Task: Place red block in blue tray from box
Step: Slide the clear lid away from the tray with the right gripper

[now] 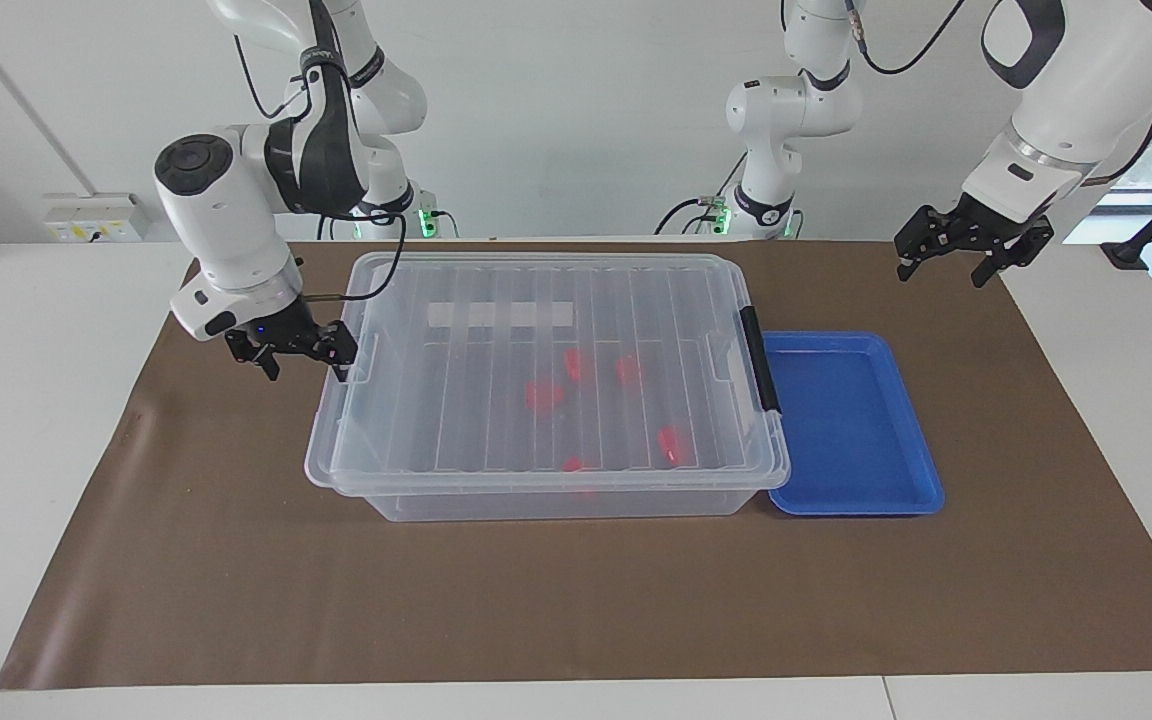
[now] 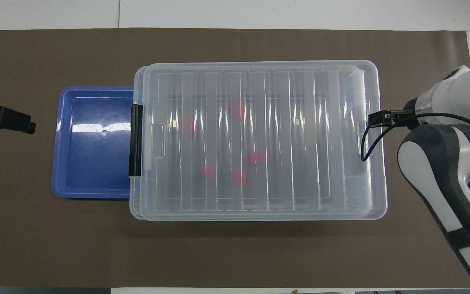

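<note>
Moving spread-fingered at the box's (image 1: 546, 375) unlatched end, the right gripper (image 1: 298, 350) must lift the lid before any red block (image 1: 543, 394) inside reaches the blue tray (image 1: 851, 425); left gripper (image 1: 971, 245) waits, fingers spread.

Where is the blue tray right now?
The blue tray sits on the brown mat right beside the box, at the box's black latch end, toward the left arm's end of the table. It looks empty.
</note>
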Available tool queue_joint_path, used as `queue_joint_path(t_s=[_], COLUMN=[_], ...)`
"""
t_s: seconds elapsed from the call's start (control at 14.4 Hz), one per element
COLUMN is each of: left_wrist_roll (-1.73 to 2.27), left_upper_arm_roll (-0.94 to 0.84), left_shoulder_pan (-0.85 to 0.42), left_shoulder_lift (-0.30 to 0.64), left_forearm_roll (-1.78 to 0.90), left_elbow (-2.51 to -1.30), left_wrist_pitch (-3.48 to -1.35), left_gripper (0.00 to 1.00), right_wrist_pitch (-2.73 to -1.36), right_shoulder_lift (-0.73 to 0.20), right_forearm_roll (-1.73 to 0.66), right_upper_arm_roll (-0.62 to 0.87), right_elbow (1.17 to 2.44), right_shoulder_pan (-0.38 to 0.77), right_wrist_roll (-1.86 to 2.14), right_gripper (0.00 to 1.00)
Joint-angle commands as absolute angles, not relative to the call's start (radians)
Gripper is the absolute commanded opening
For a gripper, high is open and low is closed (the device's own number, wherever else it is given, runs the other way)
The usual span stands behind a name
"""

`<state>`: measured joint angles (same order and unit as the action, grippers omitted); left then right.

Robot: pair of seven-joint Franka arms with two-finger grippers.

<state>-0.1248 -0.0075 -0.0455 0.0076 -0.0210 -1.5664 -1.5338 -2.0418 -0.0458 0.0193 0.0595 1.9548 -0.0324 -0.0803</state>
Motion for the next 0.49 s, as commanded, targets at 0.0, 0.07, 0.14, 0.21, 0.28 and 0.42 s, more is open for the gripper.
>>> queue_joint_path(t_s=[0.0,0.07,0.14,0.21,0.28,0.42], left_wrist_roll=[-0.13,-0.13,-0.13,-0.13,-0.127,-0.13], left_upper_arm_roll=[-0.003,-0.003,-0.003,-0.003,-0.003,-0.005], left_shoulder_pan=[-0.048,-0.048,-0.048,-0.048,-0.048,-0.06], left_shoulder_lift=[-0.015,-0.015,-0.015,-0.015,-0.014,-0.017], left_forearm_roll=[-0.003,-0.003,-0.003,-0.003,-0.003,-0.003], left_elbow=[-1.583,-1.583,-1.583,-1.583,-1.579,-1.582], left_wrist_pitch=[-1.531,-1.531,-1.531,-1.531,-1.526,-1.531], left_gripper=[1.0,1.0,1.0,1.0,1.0,1.0], right_wrist_pitch=[-2.068,-2.077,-2.077,-2.077,-2.079,-2.08], right_shoulder_lift=[-0.02,-0.02,-0.02,-0.021,-0.021,-0.023], right_forearm_roll=[0.009,0.009,0.009,0.009,0.009,0.009], right_upper_arm_roll=[0.067,0.067,0.067,0.067,0.067,0.067], right_elbow=[1.993,1.993,1.993,1.991,1.99,1.988], right_shoulder_pan=[-0.074,-0.083,-0.095,-0.11,-0.121,-0.141], right_wrist_roll=[-0.011,0.012,0.035,0.057,0.083,0.118], right_gripper=[1.0,1.0,1.0,1.0,1.0,1.0])
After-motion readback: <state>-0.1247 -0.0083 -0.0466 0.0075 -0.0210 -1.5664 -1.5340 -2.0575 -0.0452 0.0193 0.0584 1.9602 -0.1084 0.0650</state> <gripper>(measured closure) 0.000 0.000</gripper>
